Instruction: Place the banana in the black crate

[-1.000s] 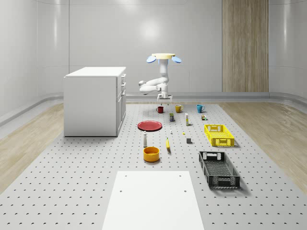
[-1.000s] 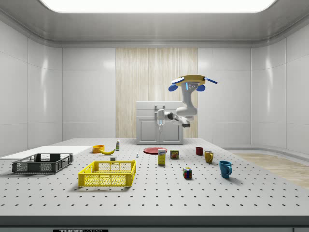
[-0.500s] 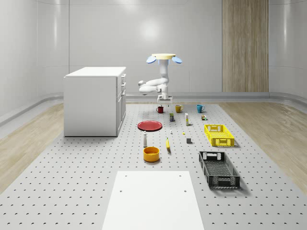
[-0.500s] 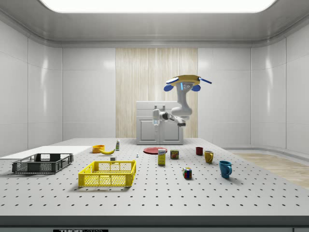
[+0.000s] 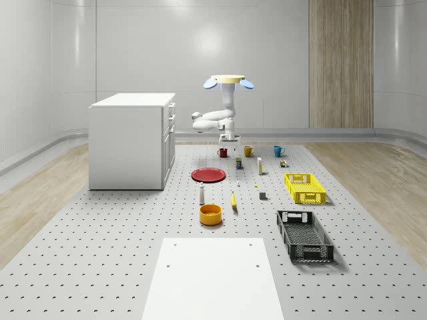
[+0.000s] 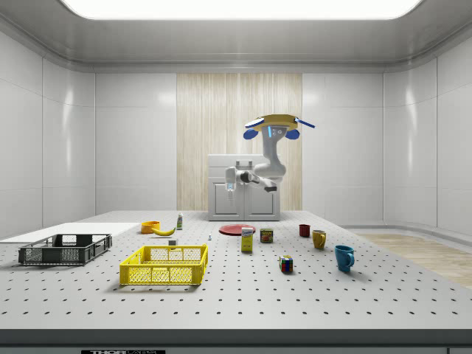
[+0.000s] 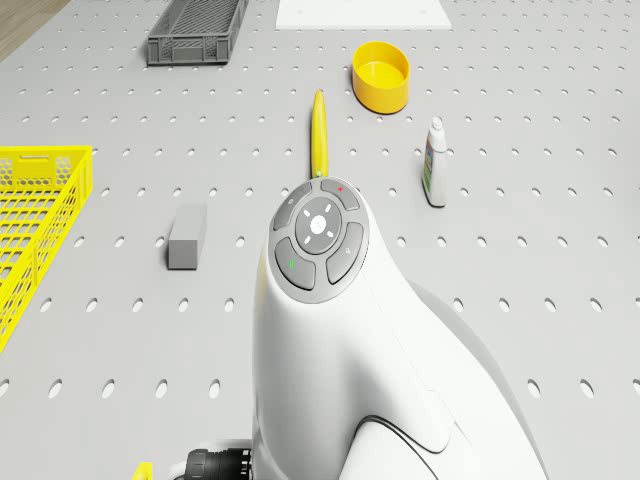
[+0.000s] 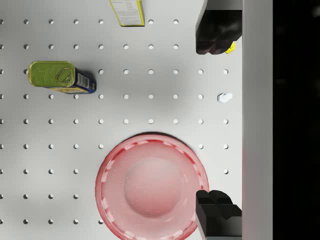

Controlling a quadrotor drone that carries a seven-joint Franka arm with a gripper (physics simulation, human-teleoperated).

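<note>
Lying nearest the whole-scene camera, the black crate [image 5: 304,235] sits empty on the perforated table [image 5: 100,240]. Farther back, the banana [image 5: 233,200] rests flat beside the orange bowl [image 5: 210,214], untouched. Beyond it, the drone [image 5: 227,81] hovers high over the table's far end; its gripper [image 8: 218,120], fingers [image 8: 218,32] spread wide and empty, hangs above the red plate [image 8: 150,187], well apart from the banana.

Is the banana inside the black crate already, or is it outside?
Outside. The banana lies on the table beside the orange bowl; the black crate holds nothing.
</note>
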